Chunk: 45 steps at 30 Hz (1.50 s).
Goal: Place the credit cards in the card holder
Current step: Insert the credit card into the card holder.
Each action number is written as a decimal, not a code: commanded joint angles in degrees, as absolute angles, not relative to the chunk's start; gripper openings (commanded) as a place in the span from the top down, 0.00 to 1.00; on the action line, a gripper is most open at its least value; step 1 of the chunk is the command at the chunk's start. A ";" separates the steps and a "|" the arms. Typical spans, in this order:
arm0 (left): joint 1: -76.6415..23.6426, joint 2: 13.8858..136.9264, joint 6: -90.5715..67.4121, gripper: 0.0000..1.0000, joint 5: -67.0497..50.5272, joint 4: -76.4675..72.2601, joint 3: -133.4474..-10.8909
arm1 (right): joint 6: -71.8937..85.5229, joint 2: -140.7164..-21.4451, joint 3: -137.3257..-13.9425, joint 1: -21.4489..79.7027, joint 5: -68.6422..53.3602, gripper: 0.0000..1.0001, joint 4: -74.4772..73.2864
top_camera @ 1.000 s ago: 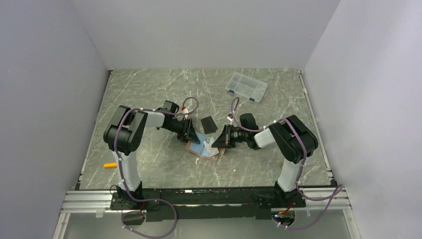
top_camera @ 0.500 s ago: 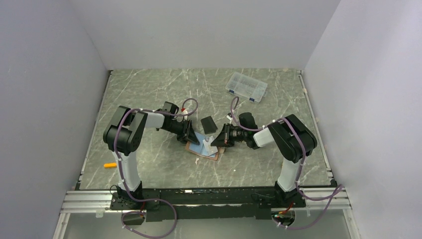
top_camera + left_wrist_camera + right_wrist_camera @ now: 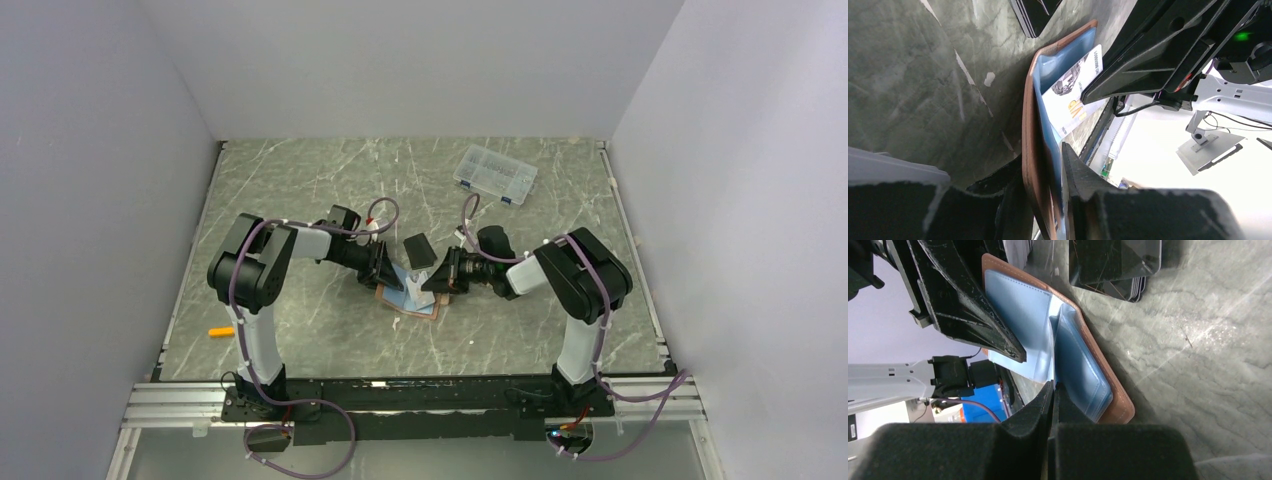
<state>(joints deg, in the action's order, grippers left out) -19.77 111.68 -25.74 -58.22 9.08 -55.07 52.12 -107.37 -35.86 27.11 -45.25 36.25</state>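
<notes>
The tan-brown card holder [image 3: 408,300] lies open at mid table, its blue-grey pockets up. My left gripper [image 3: 386,273] is shut on its left flap; in the left wrist view [image 3: 1048,165] the brown edge [image 3: 1028,125] sits between the jaws. My right gripper [image 3: 430,283] is shut on the pale silver-grey card [image 3: 1074,95], which slants down onto the blue-grey lining [image 3: 1070,52]. In the right wrist view the gripper [image 3: 1053,390] holds the card edge-on [image 3: 1053,371], its far end at the fold between the pockets [image 3: 1018,315]. No orange-gold card shows clearly.
A small black rectangle [image 3: 420,249] lies just behind the holder and shows layered edges in the right wrist view [image 3: 1115,260]. A clear compartment box [image 3: 494,174] stands at the back right. A small orange object [image 3: 221,331] lies at the front left.
My right gripper has moved left with the pale card, bringing it closer over the holder's pockets. The holder has stayed almost in place. The left gripper keeps its hold.
</notes>
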 commanded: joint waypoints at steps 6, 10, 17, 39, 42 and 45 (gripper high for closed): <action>-20.17 110.40 -27.80 0.72 -61.71 5.44 -54.41 | 54.82 -110.52 -37.98 27.45 -44.58 1.00 42.61; -20.18 110.85 -28.66 0.72 -62.43 4.10 -53.99 | 56.53 -111.69 -37.37 27.49 -46.11 1.00 47.06; -19.95 112.41 -29.38 0.73 -62.65 2.83 -53.42 | 54.86 -109.87 -36.28 27.48 -45.66 1.00 45.04; -15.53 108.78 -13.58 0.69 -54.45 21.54 -57.06 | 42.39 -103.21 -38.25 28.38 -40.52 0.82 21.94; -15.56 108.64 -13.51 0.71 -54.37 21.04 -56.96 | 42.36 -102.29 -38.23 28.35 -40.56 0.86 21.59; -15.85 108.63 -13.91 0.73 -54.48 20.51 -56.68 | 42.61 -101.56 -38.40 28.55 -40.86 0.92 21.77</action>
